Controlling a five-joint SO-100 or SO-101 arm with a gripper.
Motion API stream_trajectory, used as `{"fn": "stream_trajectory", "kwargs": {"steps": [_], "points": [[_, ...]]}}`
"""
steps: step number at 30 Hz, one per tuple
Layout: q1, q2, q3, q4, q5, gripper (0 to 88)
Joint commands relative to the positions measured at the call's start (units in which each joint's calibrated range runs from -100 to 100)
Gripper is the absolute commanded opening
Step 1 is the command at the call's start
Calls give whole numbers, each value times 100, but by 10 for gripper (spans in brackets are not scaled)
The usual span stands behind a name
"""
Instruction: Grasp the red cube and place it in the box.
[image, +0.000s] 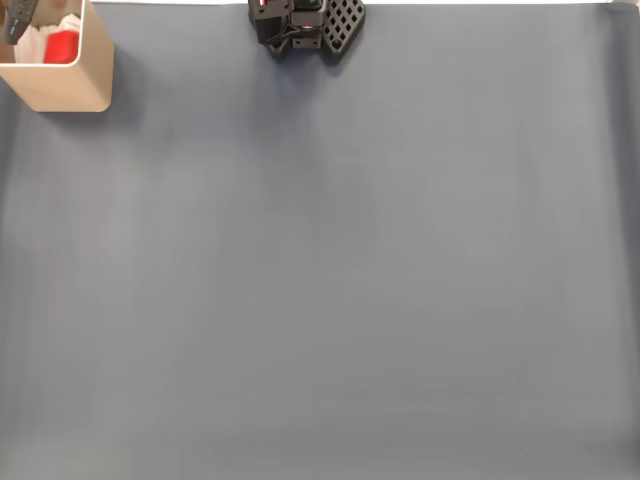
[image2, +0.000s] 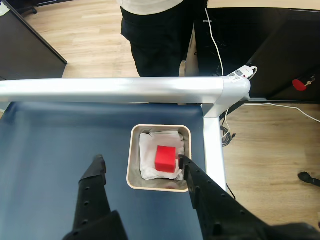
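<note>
Although the cube already lies where the task wants it, the withdrawal is where I judge trouble could yet arise. The blue-grey table (image2: 50, 150) fills most of the wrist view, edged by a pale metal rail (image2: 110, 90) along its far side and down its right side, beyond which a person in dark trousers (image2: 160, 35) stands on the wooden floor; should the arm swing wide toward that edge as it pulls away, it could come close to the rail or the person. In the fixed view the arm's black base (image: 305, 25) sits at the top of the table, well apart from the box (image: 60, 80) in the upper left corner. The box (image2: 132, 160) stands just beside the right-hand rail, so a nudge from a finger could push it against the rail or tip it. The gripper (image2: 139, 162) hangs above it with its jaws spread wide and nothing between them; the right finger (image2: 192, 175) overlaps the box's right rim in the wrist view, though how high it rides above that rim I cannot tell. A low or sideways exit might catch the rim or snag the white paper lining (image2: 147, 150). The red cube (image2: 166, 158) rests on that lining inside the box, free of both fingers; dragged paper could carry it out again.
</note>
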Motion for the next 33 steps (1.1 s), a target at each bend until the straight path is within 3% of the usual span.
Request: {"fn": "stream_trajectory", "kwargs": {"steps": [1,25,33], "points": [[52,-204,-45,-141,-29,352],[87,-273,110,-330,0,359],[66,-343,174,-338,-29,95]]}}
